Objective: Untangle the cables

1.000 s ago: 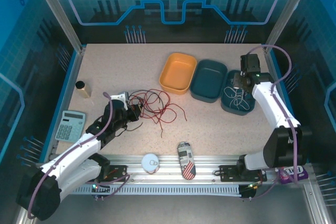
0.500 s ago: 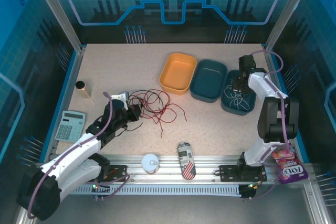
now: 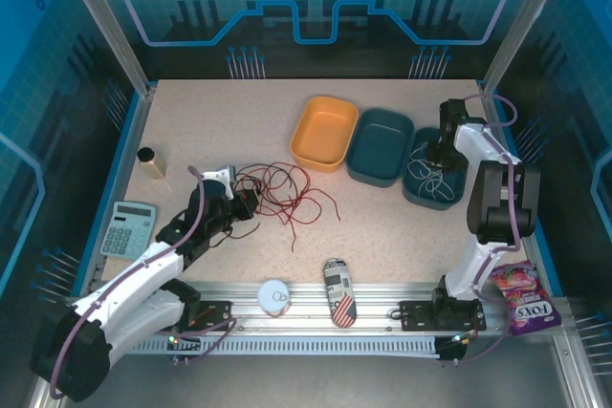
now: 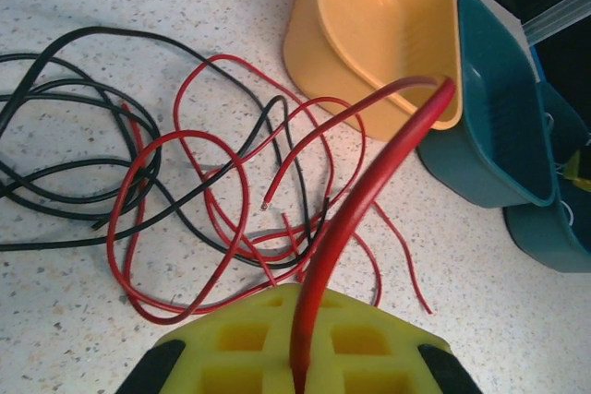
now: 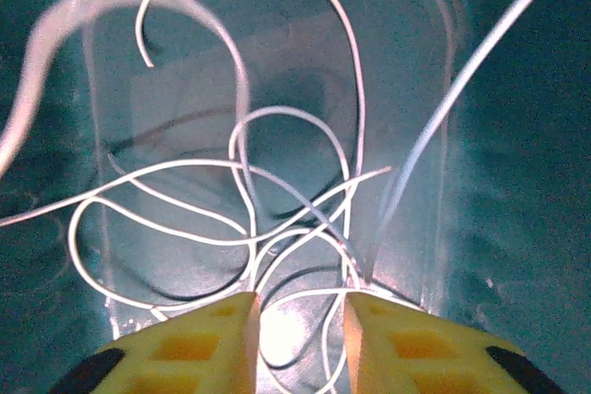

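Red cable [image 4: 343, 219]: lies looped on the table [image 3: 210, 121] just left of the orange tray [image 3: 308, 155]. One strand rises off the pile into the left gripper [image 4: 300, 334].
Black cable [image 4: 88, 31]: on the table, woven through the red loops. The two cross at several places, so we count this pair as not yet separated.
White cable [image 3: 433, 179]: coiled by itself inside the far-right teal tray [image 3: 409, 188], well apart from the red and black. We judge it already sorted out.
Left gripper: clenched on the red strand, which runs straight between its yellow pads. We take this hold as a way to draw the red out of the black.
Right gripper [image 5: 300, 306]: low over the teal tray, jaws parted. White loops lie in and below the gap, and nothing looks pinched.
Middle teal tray [image 3: 380, 171]: between the orange tray and the white cable's tray, touching both. It is likely kept for another colour.
Calculator [image 3: 127, 228]: at the table's left edge, near the left arm.
Stage, in our judgement: red and black remain to be parted.
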